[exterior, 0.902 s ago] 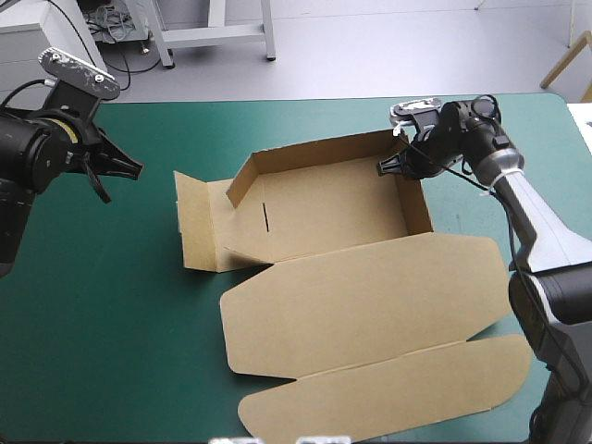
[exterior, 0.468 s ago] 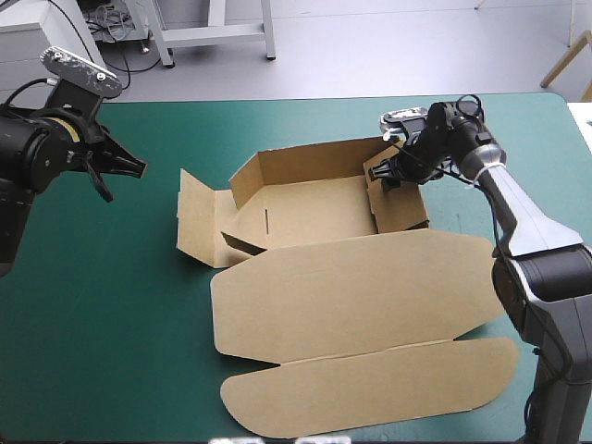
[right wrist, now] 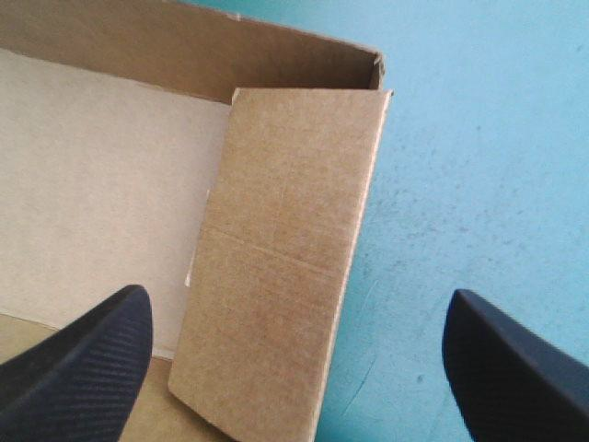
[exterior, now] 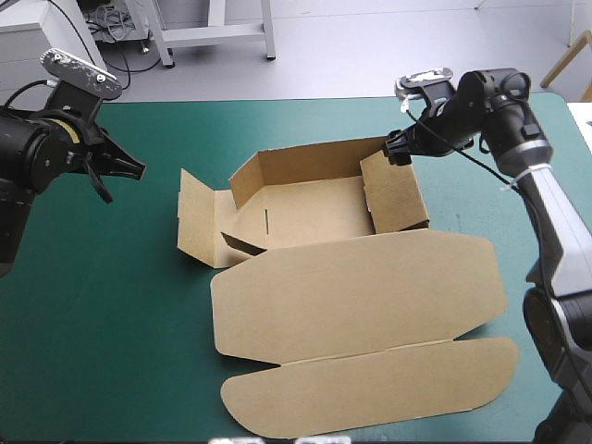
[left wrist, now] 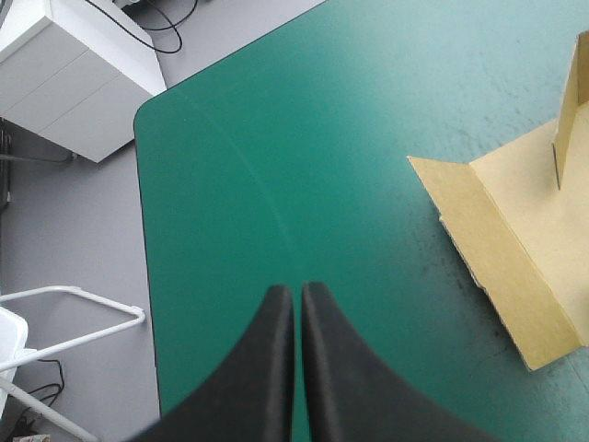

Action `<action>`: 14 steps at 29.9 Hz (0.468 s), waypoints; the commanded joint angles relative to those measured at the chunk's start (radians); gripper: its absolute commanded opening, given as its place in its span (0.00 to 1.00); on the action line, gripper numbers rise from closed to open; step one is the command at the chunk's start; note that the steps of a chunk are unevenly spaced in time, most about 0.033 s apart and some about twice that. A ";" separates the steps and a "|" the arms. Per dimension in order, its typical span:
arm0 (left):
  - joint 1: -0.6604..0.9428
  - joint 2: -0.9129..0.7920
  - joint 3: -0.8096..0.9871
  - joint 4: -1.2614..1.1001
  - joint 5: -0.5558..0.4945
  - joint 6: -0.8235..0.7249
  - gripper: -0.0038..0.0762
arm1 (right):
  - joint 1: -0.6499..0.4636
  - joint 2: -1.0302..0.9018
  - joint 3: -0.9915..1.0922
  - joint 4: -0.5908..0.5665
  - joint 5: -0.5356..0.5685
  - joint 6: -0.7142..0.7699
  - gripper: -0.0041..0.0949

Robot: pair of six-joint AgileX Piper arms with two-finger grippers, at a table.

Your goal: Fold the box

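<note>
At mid-table, on smooth teal-green cover point(exterior: 111, 305): one brown box point(exterior: 314, 213) of matte, creased board. Stands as an open tray, far and right walls upright, left panel point(exterior: 196, 222) splayed outward, round-cornered lid point(exterior: 361, 291) flat toward the near edge. Two grippers: right gripper point(exterior: 396, 148) point(right wrist: 296, 293) over the tray's far right corner, ribbed black fingers point(right wrist: 83, 350) spread wide, holding nothing; left gripper point(exterior: 139, 169) point(left wrist: 296, 290) well left of the box, pressed into one smooth point, empty.
</note>
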 commanded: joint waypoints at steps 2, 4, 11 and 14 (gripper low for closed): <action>0.001 -0.033 -0.017 0.026 -0.030 -0.004 0.06 | 0.000 -0.158 -0.033 -0.005 -0.024 -0.011 0.84; 0.001 -0.033 -0.016 0.026 -0.025 -0.004 0.06 | 0.000 -0.193 -0.033 -0.005 -0.024 -0.011 0.84; 0.001 -0.033 -0.016 0.057 -0.082 -0.008 0.06 | 0.000 -0.225 -0.031 -0.017 -0.024 -0.013 0.84; 0.001 -0.033 -0.016 0.057 -0.086 -0.008 0.06 | 0.000 -0.197 -0.031 -0.022 -0.024 -0.010 0.84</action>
